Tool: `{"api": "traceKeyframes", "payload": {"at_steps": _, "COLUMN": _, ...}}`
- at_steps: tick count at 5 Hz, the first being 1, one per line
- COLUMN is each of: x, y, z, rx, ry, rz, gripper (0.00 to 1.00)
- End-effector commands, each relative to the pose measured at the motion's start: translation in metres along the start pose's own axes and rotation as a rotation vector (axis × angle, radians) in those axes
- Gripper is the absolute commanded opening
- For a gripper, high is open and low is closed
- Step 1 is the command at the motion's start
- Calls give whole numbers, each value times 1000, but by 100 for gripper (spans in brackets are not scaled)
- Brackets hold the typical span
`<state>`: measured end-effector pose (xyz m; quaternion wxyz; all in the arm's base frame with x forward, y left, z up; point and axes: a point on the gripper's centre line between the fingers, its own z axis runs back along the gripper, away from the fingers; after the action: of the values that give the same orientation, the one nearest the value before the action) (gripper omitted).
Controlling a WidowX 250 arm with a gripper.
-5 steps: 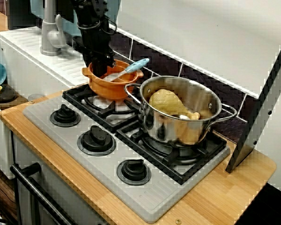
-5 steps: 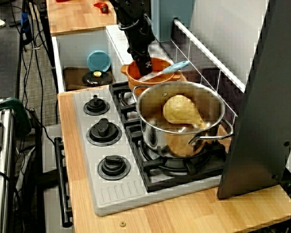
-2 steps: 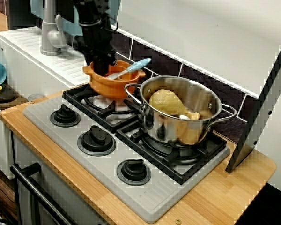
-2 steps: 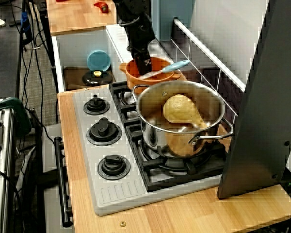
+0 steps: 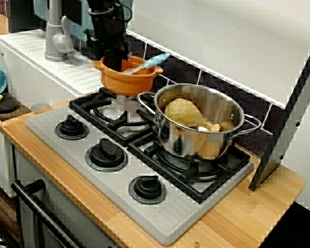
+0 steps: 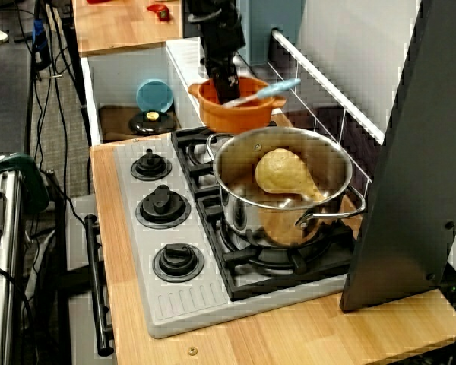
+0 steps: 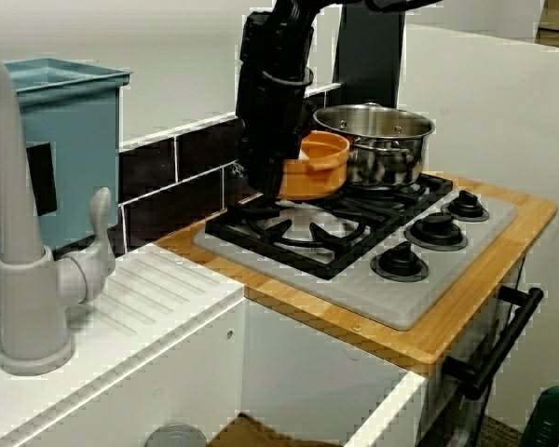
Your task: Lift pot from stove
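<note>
View from the front corner: gripper [image 5: 115, 63] clamped on the far-left rim of the orange pot [image 5: 129, 80]. Pot hangs clear of the rear-left burner grate of the stove [image 5: 111, 116]. Blue-handled utensil [image 5: 147, 63] rests in it, sticking out over the right rim. Steel pot [image 5: 199, 126] with a yellow chicken leg [image 5: 188, 114] sits beside it.

View from the stove's right end: fingers reach down into the pot [image 6: 239, 110], closed on its rim; pot above the grate.

View from the sink side: arm hides the grip; pot [image 7: 312, 166] clearly off the stove [image 7: 354, 251], just beside the steel pot [image 7: 377, 140]. No legible writing anywhere.
</note>
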<state>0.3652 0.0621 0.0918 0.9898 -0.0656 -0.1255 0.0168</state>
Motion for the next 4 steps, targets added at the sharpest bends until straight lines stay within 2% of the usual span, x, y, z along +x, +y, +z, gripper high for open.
{"api": "traceKeyframes", "payload": {"at_steps": 1, "x": 17, "y": -2, "z": 40, "rx": -28, "ry": -63, "rz": -23, "gripper": 0}}
{"api": "traceKeyframes", "payload": {"at_steps": 4, "x": 32, "y": -12, "z": 66, "rx": -99, "ry": -83, "rz": -6, "gripper": 0}}
